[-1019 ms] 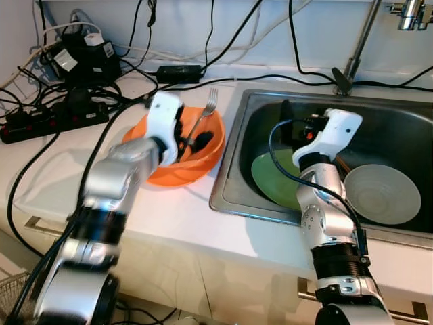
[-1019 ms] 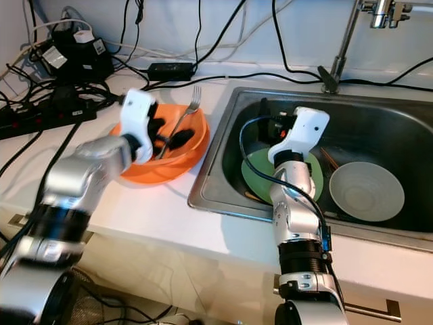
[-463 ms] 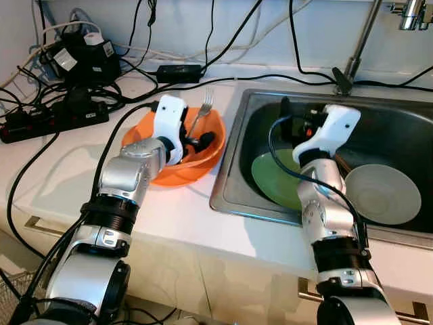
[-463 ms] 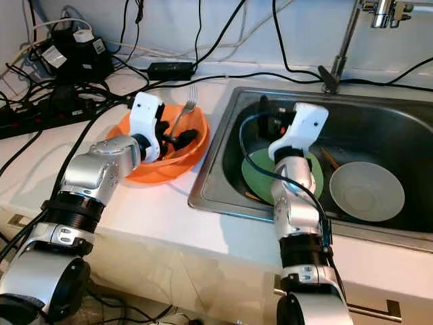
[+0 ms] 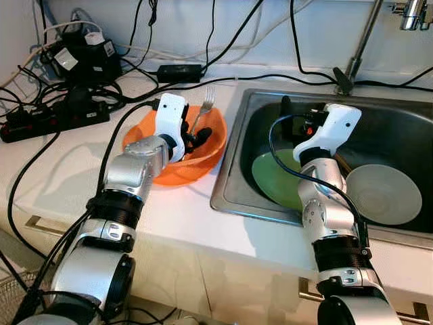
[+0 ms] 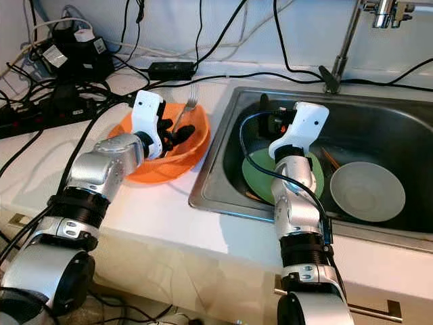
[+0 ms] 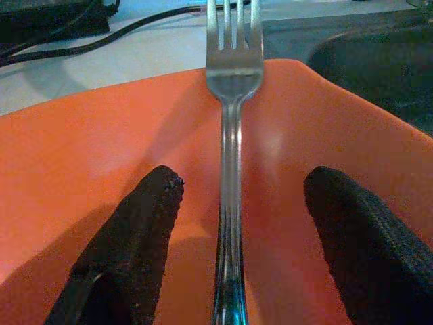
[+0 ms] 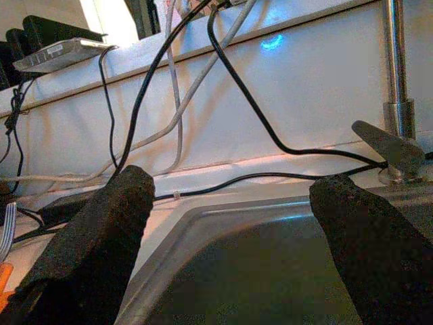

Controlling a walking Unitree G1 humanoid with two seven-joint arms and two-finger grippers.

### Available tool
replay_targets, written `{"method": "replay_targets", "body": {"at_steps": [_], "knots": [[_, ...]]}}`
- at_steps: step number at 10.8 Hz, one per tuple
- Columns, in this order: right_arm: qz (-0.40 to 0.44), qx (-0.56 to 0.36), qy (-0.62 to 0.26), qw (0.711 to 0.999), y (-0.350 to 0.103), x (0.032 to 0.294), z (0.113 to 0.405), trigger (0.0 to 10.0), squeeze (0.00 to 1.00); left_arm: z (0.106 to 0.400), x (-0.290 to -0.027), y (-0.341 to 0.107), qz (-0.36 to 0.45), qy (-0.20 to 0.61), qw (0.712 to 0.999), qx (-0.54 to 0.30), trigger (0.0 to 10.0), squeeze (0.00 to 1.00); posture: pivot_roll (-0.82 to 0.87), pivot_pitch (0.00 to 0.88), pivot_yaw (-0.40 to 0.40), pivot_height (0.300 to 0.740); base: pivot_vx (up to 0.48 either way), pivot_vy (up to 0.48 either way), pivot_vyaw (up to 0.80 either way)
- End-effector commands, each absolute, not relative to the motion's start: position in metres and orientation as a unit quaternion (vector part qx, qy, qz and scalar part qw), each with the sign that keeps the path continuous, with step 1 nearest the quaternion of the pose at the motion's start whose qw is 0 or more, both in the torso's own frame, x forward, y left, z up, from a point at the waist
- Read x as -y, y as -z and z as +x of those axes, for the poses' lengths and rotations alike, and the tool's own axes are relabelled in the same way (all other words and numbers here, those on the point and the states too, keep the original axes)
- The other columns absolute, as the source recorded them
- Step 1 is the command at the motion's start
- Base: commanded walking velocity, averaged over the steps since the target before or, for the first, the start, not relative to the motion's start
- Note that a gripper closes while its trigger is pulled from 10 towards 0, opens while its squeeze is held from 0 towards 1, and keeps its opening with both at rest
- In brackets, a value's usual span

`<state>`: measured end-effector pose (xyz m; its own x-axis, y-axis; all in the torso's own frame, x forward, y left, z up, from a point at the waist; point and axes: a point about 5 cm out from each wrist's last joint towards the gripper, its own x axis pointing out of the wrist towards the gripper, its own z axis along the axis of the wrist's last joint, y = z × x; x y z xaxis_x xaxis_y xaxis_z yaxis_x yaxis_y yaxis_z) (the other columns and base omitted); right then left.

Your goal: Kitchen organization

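Fork (image 7: 232,169), light, stiff and likely slippery steel, is being straddled in the orange bowl (image 5: 210,152) by the wide-open left gripper (image 7: 240,250), best pinched mid-handle, while the right gripper (image 8: 237,250) is being held spread above the sink (image 5: 399,128).

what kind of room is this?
Most likely a home kitchen: a steel sink set in a white counter, a tap behind it, and plates in the basin, one green plate.
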<state>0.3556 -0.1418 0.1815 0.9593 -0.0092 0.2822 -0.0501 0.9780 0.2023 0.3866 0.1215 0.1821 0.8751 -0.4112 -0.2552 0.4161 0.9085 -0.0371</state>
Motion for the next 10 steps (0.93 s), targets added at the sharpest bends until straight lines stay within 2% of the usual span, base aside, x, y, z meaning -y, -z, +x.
{"method": "replay_targets", "body": {"at_steps": [1,10], "knots": [[0.107,0.148,-0.015,0.983,-0.1846,0.1395,0.3572,10.0,0.00,0.3903,-0.1236,-0.1887,0.010,0.207,0.971,-0.121,0.0,0.00,0.06,0.000,0.077,0.740,0.000,0.000,0.00],[0.116,0.144,-0.014,0.983,-0.1818,0.1356,0.3575,10.0,0.00,0.3937,-0.1269,-0.1943,0.002,0.203,0.974,-0.102,0.0,0.00,0.07,0.000,0.082,0.740,0.000,0.000,0.00]]}}
